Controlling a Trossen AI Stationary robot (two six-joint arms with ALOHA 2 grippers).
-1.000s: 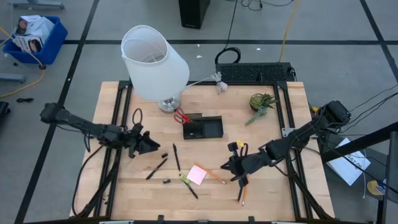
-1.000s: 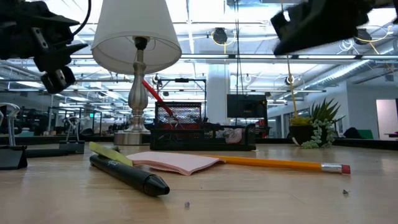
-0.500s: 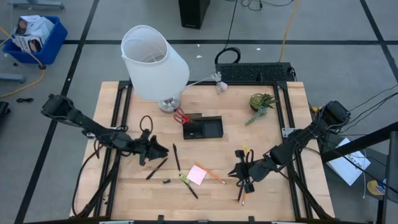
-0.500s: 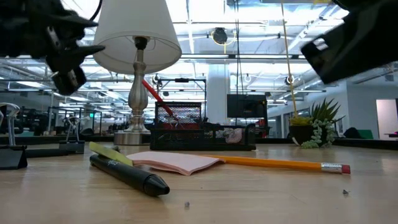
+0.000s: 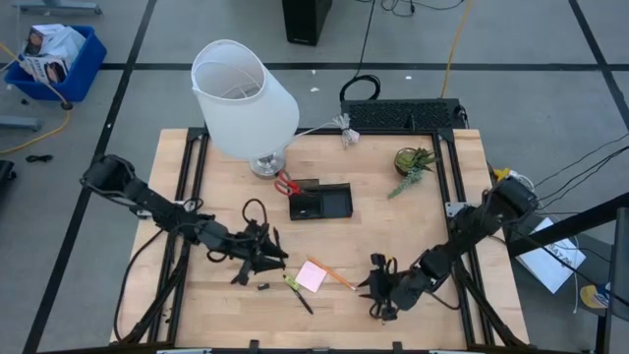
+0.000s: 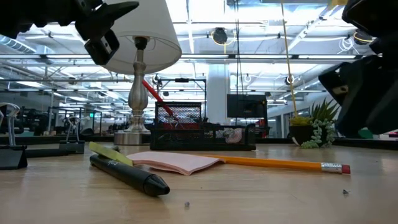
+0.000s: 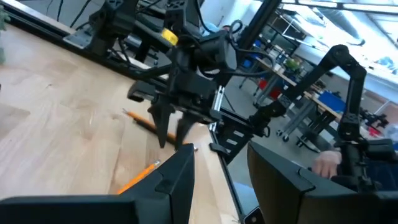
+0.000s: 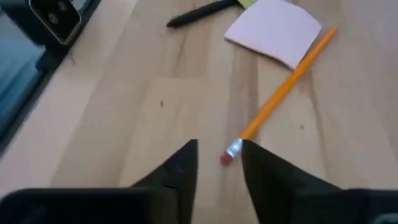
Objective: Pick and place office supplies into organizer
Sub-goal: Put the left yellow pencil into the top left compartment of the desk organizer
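Scissors are sitting at the organizer; right pincer, open and empty, is nearing the orange pencil; left pincer is hovering open.

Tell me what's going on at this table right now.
Two robot arms are sorting office supplies into a black organizer beside the lamp. The right gripper is above the table, open, with the eraser end of an orange pencil below and ahead of its fingertips, not gripped. The left gripper hovers over the pens, holding nothing. A pink sticky-note pad lies loose; red scissors stand in the organizer.
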